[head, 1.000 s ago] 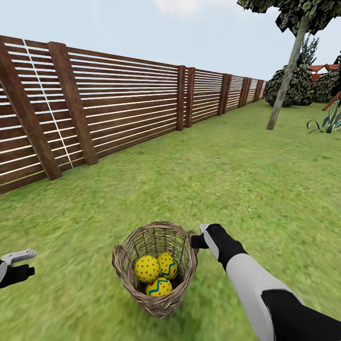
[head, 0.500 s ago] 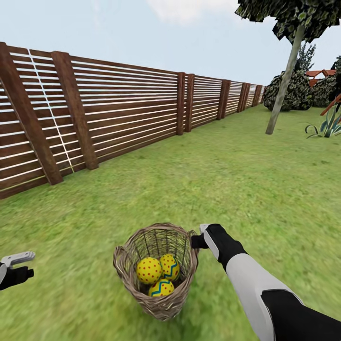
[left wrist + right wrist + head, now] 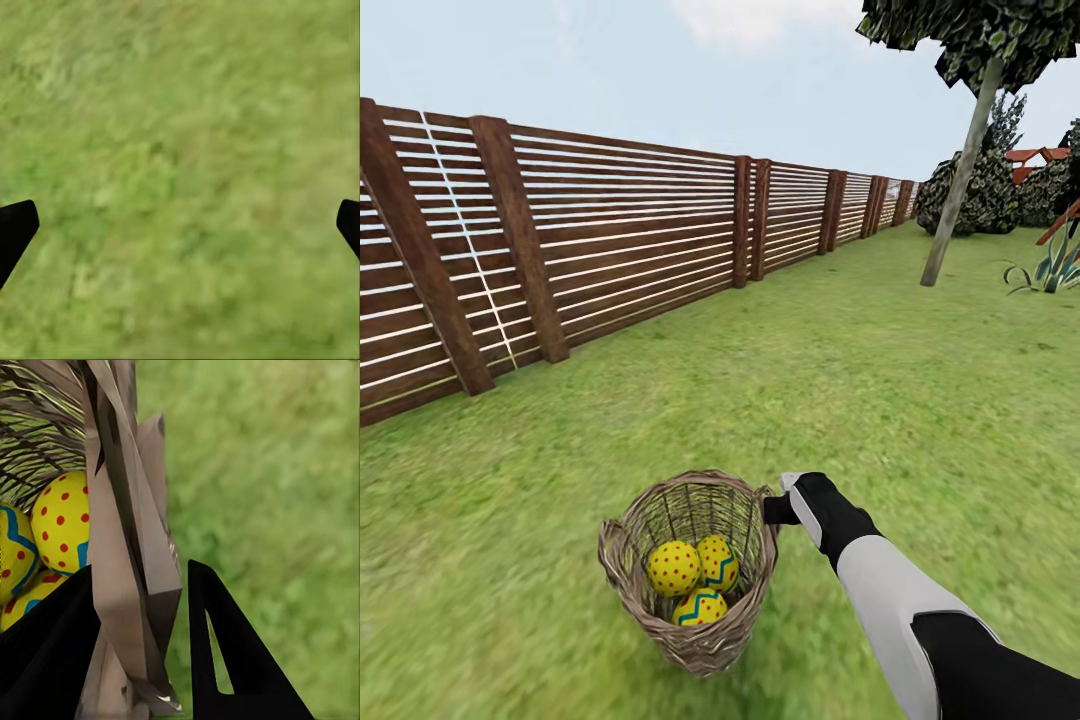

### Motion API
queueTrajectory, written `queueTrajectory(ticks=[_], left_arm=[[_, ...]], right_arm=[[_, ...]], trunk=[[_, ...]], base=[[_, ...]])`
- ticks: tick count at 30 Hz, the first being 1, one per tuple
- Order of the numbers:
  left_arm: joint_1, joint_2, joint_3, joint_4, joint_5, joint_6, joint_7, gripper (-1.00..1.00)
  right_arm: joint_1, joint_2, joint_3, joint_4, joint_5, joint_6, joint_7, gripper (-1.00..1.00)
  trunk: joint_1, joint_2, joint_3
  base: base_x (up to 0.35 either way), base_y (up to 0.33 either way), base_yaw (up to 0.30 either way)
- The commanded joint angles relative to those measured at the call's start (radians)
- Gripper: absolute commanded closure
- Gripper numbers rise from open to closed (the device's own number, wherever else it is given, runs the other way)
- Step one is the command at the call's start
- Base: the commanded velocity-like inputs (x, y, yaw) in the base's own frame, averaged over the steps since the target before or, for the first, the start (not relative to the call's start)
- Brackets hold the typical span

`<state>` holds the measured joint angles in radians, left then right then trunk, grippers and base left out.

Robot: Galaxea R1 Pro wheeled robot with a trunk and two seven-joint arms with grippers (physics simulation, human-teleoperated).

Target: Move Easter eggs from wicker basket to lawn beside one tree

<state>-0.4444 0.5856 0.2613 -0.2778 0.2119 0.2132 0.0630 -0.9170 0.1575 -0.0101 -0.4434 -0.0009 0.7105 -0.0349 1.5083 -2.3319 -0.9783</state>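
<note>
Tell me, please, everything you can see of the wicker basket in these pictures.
The wicker basket is a round, bowl-shaped weave of tan-brown strands, loose enough to see gaps through its wall. It appears slightly tilted over the lawn, and I cannot tell whether it touches the grass. All three Easter eggs lie inside at the bottom. The right gripper is closed on its rim, one finger inside the wall and one outside, as the right wrist view shows.
</note>
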Motion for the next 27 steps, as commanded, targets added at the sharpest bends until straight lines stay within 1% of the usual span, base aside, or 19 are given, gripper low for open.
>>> queueTrajectory(ticks=[1, 2, 3, 5, 7, 10, 12, 14, 15, 19, 23, 27], left_arm=[[0.008, 0.013, -0.002, 0.058, 0.013, -0.072, 0.006, -1.00], [0.042, 0.023, -0.002, 0.118, 0.017, -0.170, 0.008, -1.00], [0.087, 0.029, -0.002, 0.150, 0.020, -0.236, 0.010, -1.00], [0.148, 0.033, -0.001, 0.171, 0.024, -0.285, 0.012, -1.00], [0.178, 0.036, -0.001, 0.180, 0.025, -0.304, 0.014, -1.00], [0.196, 0.045, -0.001, 0.183, 0.026, -0.311, 0.041, -1.00], [0.200, 0.047, -0.001, 0.184, 0.026, -0.329, 0.076, -1.00], [0.202, 0.044, -0.001, 0.185, 0.026, -0.342, 0.129, -1.00], [0.202, 0.043, -0.001, 0.186, 0.026, -0.344, 0.142, -1.00], [0.202, 0.044, -0.001, 0.186, 0.026, -0.348, 0.158, -1.00], [0.202, 0.045, -0.001, 0.187, 0.026, -0.349, 0.161, -1.00], [0.202, 0.044, -0.001, 0.188, 0.025, -0.358, 0.161, -1.00]], right_arm=[[0.000, 0.001, -0.002, -0.001, -0.010, 0.004, -0.003, 1.00], [0.000, 0.001, -0.002, -0.002, -0.010, 0.004, -0.003, 1.00], [0.000, 0.001, -0.002, -0.002, -0.010, 0.004, -0.003, 1.00], [0.000, 0.001, -0.002, -0.003, -0.010, 0.004, -0.003, 1.00], [0.000, 0.002, -0.002, -0.003, -0.010, 0.004, -0.003, 1.00], [0.000, 0.002, -0.002, -0.004, -0.010, 0.004, -0.003, 1.00], [0.000, 0.002, -0.002, -0.005, -0.011, 0.004, -0.003, 1.00], [0.000, 0.002, -0.001, -0.006, -0.011, 0.004, -0.003, 1.00], [0.000, 0.002, -0.001, -0.006, -0.011, 0.004, -0.003, 1.00], [0.000, 0.002, -0.001, -0.010, -0.011, 0.003, -0.002, 1.00], [0.003, 0.000, 0.000, -0.023, -0.011, -0.031, -0.002, 1.00], [0.004, -0.001, -0.001, -0.026, -0.011, -0.038, -0.002, 1.00]], trunk=[[-0.004, 0.007, 0.002], [-0.008, 0.014, 0.006], [-0.012, 0.021, 0.009], [-0.019, 0.035, 0.015], [-0.027, 0.049, 0.021], [-0.039, 0.070, 0.031], [-0.046, 0.084, 0.037], [-0.054, 0.098, 0.043], [-0.058, 0.105, 0.046], [-0.073, 0.133, 0.059], [-0.088, 0.161, 0.071], [-0.104, 0.189, 0.084]], base=[[0.000, 0.000, 0.000], [0.000, 0.000, 0.000], [0.000, 0.000, 0.000], [0.000, 0.000, 0.000], [0.000, 0.000, 0.000], [0.000, 0.000, 0.000], [0.000, 0.000, 0.000], [0.000, 0.000, 0.000], [0.000, 0.000, 0.000], [0.000, 0.000, 0.000], [0.000, 0.000, 0.000], [0.000, 0.000, 0.000]])
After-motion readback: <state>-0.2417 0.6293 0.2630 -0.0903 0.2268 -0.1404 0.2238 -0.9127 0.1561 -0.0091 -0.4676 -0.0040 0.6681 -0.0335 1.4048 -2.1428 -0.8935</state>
